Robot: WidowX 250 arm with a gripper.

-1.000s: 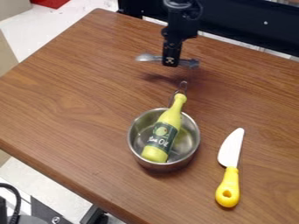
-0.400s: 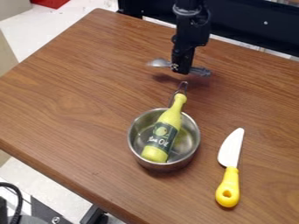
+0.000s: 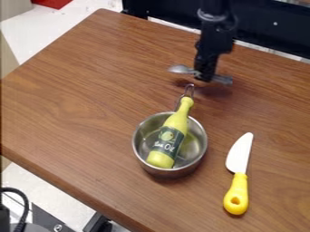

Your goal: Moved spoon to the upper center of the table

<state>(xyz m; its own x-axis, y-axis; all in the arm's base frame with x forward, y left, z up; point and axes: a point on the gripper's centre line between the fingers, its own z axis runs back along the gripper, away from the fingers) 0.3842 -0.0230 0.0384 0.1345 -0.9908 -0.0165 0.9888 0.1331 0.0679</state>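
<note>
End effector (image 3: pixel 205 77) grips spoon (image 3: pixel 181 69), hiding its middle; both farther from top-left corner of surface (image 3: pixel 79 86) than before

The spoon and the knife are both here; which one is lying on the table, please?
The yellow-handled knife, right of the metal pot in the view; the silver spoon is held above the table by the gripper.

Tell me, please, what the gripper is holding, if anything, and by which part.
The gripper holds the spoon by its handle, near the middle of its length, with the jaws closed around it.
</note>
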